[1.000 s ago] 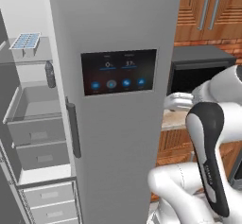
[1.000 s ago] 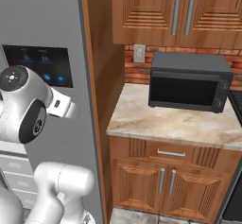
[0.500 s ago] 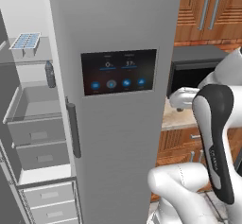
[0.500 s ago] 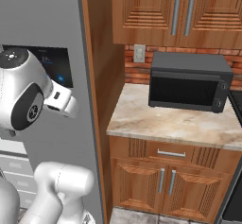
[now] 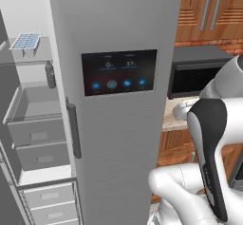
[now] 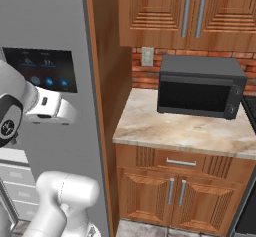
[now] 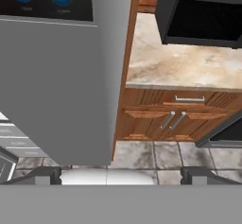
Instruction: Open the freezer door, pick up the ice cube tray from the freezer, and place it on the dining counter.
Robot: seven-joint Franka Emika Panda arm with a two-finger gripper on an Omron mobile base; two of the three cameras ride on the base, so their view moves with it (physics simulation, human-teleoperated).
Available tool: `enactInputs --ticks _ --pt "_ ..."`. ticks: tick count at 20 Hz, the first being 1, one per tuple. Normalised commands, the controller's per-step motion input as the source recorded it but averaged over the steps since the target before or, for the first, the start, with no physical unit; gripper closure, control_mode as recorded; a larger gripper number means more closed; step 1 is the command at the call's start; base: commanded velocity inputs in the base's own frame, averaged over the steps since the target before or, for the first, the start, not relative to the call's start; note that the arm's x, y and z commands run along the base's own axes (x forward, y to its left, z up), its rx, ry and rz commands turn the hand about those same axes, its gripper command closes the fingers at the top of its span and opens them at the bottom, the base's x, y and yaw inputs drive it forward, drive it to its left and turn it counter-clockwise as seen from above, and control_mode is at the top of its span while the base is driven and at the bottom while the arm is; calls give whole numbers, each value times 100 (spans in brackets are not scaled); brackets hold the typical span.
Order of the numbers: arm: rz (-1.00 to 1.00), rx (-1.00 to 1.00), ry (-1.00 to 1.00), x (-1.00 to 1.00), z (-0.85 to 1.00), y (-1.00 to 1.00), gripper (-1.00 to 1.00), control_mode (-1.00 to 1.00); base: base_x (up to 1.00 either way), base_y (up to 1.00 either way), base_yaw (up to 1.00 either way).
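The freezer (image 5: pixel 33 172) stands open at the left of the left base view, and a strip of the freezer door (image 5: pixel 3 134) shows swung out along the picture's left edge. The white ice cube tray (image 5: pixel 27 42) with pale-blue cells rests on the top shelf inside. My gripper (image 7: pixel 121 176) is open with nothing between its fingers. It hangs in front of the fridge's right side, far to the right of the tray, and faces the microwave counter and the floor. The dining counter is out of view.
A dark bottle (image 5: pixel 50 75) stands below the tray, above grey drawers (image 5: pixel 35 124). The grey door with the black touchscreen (image 5: pixel 118 72) is closed between my arm (image 5: pixel 209 148) and the freezer. A microwave (image 6: pixel 200 87) sits on the marble-topped cabinet (image 6: pixel 175 126).
My arm has turned: its big joint has swung out to the left of the right base view and the hand has shifted slightly left. The jaws stay open. Freezer and tray are unchanged.
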Motion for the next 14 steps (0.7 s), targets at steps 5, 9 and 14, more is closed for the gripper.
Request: enactInputs --ticks 5,9,14 --pt "3 0 1 -1 0 -7 -100 -100 0 0 0" --pt "0 0 0 0 0 -1 -100 -100 0 0 0" --pt "0 0 0 0 0 0 -100 100 -5 1 0"
